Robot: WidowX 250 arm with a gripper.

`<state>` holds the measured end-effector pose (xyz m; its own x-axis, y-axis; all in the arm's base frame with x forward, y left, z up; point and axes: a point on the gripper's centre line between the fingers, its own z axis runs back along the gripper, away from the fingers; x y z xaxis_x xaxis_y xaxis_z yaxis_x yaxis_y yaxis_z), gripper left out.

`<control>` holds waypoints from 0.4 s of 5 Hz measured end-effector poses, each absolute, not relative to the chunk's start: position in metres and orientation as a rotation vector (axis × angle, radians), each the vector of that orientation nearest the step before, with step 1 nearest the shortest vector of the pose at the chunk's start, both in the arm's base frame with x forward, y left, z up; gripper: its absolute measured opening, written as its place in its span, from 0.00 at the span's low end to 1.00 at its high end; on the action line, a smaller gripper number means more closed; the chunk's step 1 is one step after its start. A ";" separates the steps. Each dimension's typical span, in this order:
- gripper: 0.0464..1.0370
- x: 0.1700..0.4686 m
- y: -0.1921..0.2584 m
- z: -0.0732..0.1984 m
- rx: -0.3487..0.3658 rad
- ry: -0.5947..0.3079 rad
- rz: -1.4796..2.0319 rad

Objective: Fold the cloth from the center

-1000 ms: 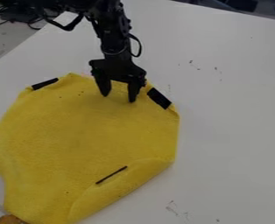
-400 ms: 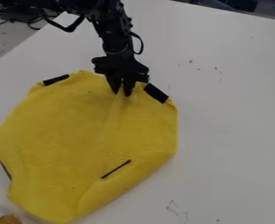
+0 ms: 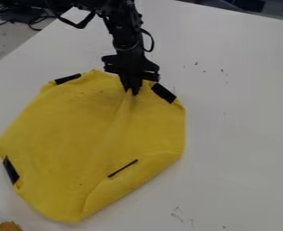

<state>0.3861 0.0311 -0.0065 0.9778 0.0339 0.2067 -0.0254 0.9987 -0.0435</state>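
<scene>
The cloth's left side has slid inward over the table, baring a black patch. Rightward, a ridge has risen toward the gripper, wide before, now narrow and, as far as its dark tips show, pinching cloth near the top edge. So far it drags; the fold is still to make.

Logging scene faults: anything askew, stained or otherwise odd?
Yellow fabric cloth: lower-right edge folded over, not lying flat; dark smudge near its top, maybe dirt. White table: dark scuffs to the cloth's right. The ridge below the black two-finger tool looks like its pinch, not a fault.
</scene>
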 end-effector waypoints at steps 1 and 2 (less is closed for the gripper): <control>0.01 0.402 0.015 -0.007 -0.048 -0.196 -0.027; 0.01 0.412 0.009 -0.006 -0.055 -0.191 -0.046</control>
<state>0.4115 0.0093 -0.0061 0.9808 -0.0408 0.1907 0.0513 0.9974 -0.0505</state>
